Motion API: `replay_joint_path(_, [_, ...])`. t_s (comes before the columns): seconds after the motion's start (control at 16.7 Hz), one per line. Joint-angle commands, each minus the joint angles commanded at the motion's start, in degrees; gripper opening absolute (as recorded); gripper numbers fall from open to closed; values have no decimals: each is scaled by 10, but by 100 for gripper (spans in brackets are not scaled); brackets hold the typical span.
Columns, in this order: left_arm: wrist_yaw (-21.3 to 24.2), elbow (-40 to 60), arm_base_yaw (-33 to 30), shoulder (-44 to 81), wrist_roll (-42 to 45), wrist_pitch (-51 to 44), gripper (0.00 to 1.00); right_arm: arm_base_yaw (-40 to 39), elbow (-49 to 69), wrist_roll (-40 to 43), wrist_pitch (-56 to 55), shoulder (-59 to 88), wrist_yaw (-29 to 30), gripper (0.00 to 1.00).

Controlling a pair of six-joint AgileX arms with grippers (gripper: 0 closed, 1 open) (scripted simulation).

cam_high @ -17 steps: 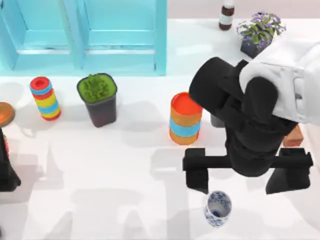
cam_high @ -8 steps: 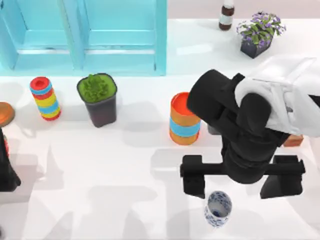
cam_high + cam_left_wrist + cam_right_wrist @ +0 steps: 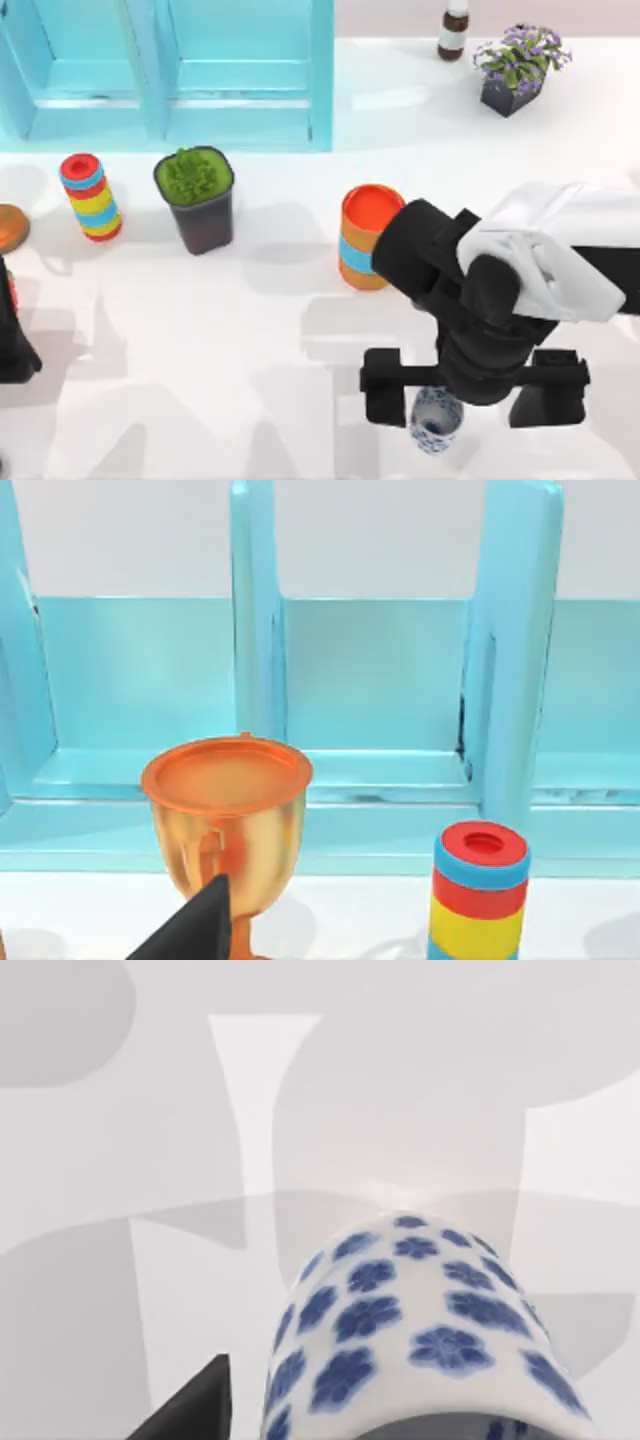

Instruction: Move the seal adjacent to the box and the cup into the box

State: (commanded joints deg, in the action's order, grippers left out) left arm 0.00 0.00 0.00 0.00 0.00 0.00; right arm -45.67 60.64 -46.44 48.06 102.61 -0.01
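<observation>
A: Where was the right gripper [image 3: 466,392]?
B: Low on the table [image 3: 200,330], around five o'clock in the top view, hanging right over the cup [image 3: 433,420]. Its two black fingers [image 3: 385,385] were spread wide, one out at nine o'clock of the cup and the other at three, with nothing held between them.

A: And the cup itself?
B: It stood on the white table near the front edge, partly under the gripper body. In the right wrist view its blue-flowered side [image 3: 420,1330] was close up, with one dark fingertip [image 3: 195,1405] just beside it, apart from it.

A: The box?
B: The blue box [image 3: 170,70] sat at eleven o'clock, well apart from the cup. In front of it were a striped cylinder [image 3: 90,195], a green plant pot [image 3: 195,198] and, near the centre, an orange can [image 3: 368,238] with a blue band.

A: The left gripper?
B: Parked at the left edge, about eight o'clock [image 3: 12,335]. I couldn't tell how its jaws stood. Its wrist view showed a copper goblet [image 3: 228,815] and the striped cylinder [image 3: 478,890] before the box [image 3: 380,680].

A: The seal?
B: I couldn't make it out.
</observation>
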Motion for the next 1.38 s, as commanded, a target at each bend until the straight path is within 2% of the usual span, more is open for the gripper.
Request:
replay_joint_path(0.18, [0,0,0,0,0,0,100,0,0,0,0,0,0,100])
replay_joint_path(0.96, [0,0,0,0,0,0,100,0,0,0,0,0,0,2])
replay_joint_path(1.38, [0,0,0,0,0,0,100,0,0,0,0,0,0,0])
